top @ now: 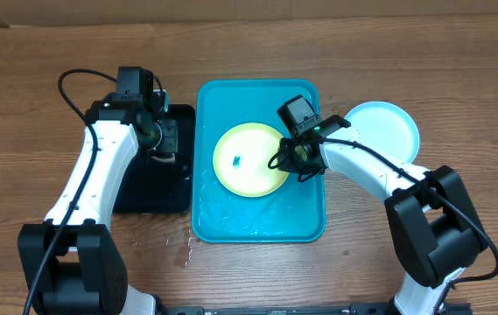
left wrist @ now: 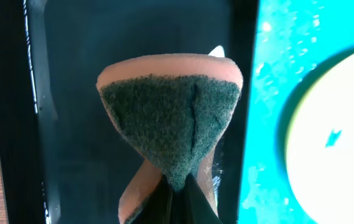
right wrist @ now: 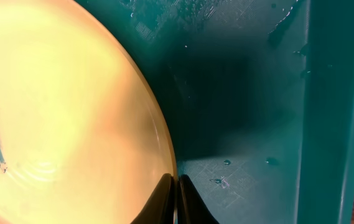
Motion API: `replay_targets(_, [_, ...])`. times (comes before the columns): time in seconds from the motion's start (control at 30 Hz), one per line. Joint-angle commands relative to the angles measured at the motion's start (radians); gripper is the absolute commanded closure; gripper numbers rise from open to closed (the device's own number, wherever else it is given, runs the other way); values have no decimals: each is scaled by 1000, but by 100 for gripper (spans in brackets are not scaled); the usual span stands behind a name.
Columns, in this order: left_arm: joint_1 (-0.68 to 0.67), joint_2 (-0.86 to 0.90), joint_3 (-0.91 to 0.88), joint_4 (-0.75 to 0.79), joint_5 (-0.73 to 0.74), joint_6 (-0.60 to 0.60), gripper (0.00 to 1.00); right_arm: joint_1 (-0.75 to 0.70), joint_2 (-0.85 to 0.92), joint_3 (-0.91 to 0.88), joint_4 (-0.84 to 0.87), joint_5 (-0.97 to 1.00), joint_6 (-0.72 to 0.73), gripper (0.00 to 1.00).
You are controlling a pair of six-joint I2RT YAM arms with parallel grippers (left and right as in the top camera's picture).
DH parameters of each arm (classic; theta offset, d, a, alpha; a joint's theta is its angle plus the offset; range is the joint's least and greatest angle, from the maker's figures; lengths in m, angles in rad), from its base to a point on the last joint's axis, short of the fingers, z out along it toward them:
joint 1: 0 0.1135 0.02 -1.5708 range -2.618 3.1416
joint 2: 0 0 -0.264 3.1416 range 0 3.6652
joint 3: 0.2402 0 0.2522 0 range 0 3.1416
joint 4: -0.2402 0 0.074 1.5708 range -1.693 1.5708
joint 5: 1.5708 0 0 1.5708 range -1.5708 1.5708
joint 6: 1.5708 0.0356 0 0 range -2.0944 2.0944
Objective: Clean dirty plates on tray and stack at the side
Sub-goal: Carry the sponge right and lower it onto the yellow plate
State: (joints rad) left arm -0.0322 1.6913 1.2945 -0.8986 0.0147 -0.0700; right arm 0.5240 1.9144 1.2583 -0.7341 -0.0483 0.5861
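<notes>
A pale yellow-green plate [top: 249, 159] with a small blue smudge at its centre sits in the bright cyan tray [top: 231, 223]. My right gripper [top: 296, 163] is shut on that plate's right rim; in the right wrist view the fingers [right wrist: 175, 198] pinch the rim of the plate [right wrist: 58, 106]. A light cyan plate [top: 387, 131] lies on the table to the right of the tray. My left gripper [top: 166, 140] is shut on an orange sponge with a dark green scouring face [left wrist: 170, 118], held over the black tray [top: 157, 188]. A third plate is not visible.
The black tray [left wrist: 71, 93] stands against the left side of the cyan tray [left wrist: 270, 124]. Water drops lie in the cyan tray [right wrist: 251, 74] and on the wooden table by its front left corner [top: 183, 249]. Cables trail from both arms.
</notes>
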Motion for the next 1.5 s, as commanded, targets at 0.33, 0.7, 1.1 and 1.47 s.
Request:
replay_targets(0.33, [-199, 17, 80, 3, 299, -103, 96, -2, 9, 11, -7, -59, -14, 95])
replay_targets(0.7, [-296, 138, 77, 14, 233, -117, 96, -2, 9, 11, -19, -67, -14, 91])
replay_targets(1.1, [-296, 169, 77, 14, 214, -117, 96, 2, 9, 11, -23, -74, -15, 68])
replay_targets(1.47, [-296, 169, 77, 14, 213, -117, 96, 25, 9, 11, -23, -69, -14, 79])
